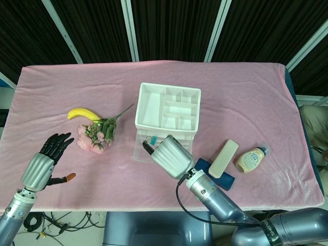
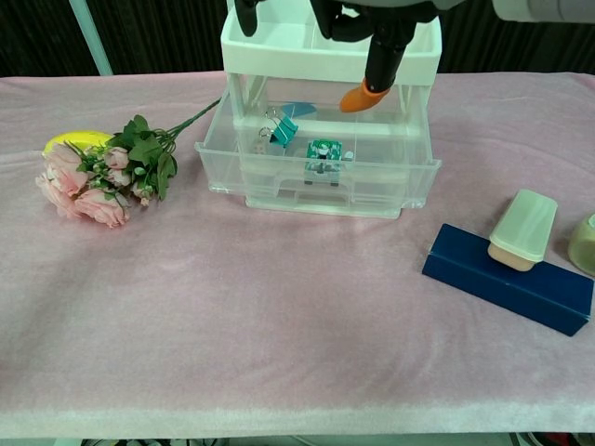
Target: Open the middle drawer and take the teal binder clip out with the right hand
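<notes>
The clear middle drawer (image 2: 316, 177) of the white drawer unit (image 1: 167, 110) stands pulled out toward me. Inside it lie a teal binder clip (image 2: 283, 129) with wire handles and, to its right, a patterned green clip (image 2: 323, 151). My right hand (image 1: 166, 155) hovers over the open drawer, holding nothing. In the chest view the right hand (image 2: 372, 42) hangs from the top edge, its orange thumb tip above the drawer's back. In the head view it hides most of the drawer. My left hand (image 1: 47, 158) is spread above the cloth at the front left.
A banana (image 1: 83, 113) and a bunch of pink flowers (image 1: 97, 134) lie left of the unit. To its right sits a navy box (image 2: 507, 279) with a cream case (image 2: 522, 228) on it, then a small bottle (image 1: 252, 159). Pink cloth covers the table.
</notes>
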You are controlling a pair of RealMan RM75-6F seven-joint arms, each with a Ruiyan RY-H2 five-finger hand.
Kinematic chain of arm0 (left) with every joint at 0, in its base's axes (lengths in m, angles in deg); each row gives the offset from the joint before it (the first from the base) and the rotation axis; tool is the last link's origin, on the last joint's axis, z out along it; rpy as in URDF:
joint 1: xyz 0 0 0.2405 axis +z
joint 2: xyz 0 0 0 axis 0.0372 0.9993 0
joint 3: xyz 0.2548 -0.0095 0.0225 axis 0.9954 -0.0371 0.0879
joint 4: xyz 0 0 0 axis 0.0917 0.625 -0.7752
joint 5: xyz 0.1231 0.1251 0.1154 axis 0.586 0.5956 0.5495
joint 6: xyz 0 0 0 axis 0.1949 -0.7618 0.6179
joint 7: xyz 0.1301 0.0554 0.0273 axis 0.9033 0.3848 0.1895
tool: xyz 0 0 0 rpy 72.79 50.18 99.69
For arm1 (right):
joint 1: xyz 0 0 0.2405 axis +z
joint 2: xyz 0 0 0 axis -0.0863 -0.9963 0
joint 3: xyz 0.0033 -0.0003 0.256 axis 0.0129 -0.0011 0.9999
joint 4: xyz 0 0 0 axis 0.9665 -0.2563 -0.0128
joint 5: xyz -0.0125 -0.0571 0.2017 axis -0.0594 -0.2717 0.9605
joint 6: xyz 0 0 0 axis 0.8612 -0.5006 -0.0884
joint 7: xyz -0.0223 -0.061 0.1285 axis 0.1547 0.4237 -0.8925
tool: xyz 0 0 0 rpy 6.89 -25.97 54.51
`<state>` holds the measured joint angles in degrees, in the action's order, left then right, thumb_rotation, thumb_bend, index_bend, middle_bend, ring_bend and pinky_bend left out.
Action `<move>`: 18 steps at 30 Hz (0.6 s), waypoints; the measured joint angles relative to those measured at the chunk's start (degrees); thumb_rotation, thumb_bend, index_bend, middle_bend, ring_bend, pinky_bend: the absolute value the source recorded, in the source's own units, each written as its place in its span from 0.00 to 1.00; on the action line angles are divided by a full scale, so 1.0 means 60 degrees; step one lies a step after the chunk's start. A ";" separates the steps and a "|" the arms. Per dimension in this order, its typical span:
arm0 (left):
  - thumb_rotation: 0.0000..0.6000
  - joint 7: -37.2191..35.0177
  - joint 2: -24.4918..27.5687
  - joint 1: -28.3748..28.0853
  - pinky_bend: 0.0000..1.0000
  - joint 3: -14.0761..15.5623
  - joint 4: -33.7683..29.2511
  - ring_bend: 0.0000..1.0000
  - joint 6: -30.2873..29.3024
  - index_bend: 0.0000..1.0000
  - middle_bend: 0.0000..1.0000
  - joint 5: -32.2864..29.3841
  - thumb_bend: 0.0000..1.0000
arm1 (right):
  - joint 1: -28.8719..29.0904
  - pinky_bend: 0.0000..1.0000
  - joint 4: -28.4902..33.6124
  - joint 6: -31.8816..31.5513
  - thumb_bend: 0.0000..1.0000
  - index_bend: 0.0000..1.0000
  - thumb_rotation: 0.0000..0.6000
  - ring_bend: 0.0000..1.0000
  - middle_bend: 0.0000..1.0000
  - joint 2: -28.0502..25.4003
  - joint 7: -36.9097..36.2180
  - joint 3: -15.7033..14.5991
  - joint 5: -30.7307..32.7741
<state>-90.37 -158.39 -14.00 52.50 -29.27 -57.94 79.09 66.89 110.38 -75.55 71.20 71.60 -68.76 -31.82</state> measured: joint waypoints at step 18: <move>1.00 0.0019 -0.0003 -0.0007 0.00 -0.0010 -0.0013 0.00 0.0107 0.00 0.00 -0.0063 0.00 | 0.0884 0.79 -0.1739 0.1295 0.06 0.28 1.00 0.96 0.97 0.0284 -0.0687 -0.0689 -0.0191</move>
<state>-90.26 -158.41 -14.04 52.44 -29.35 -57.30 78.71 72.19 99.95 -67.78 72.91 67.48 -72.89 -32.96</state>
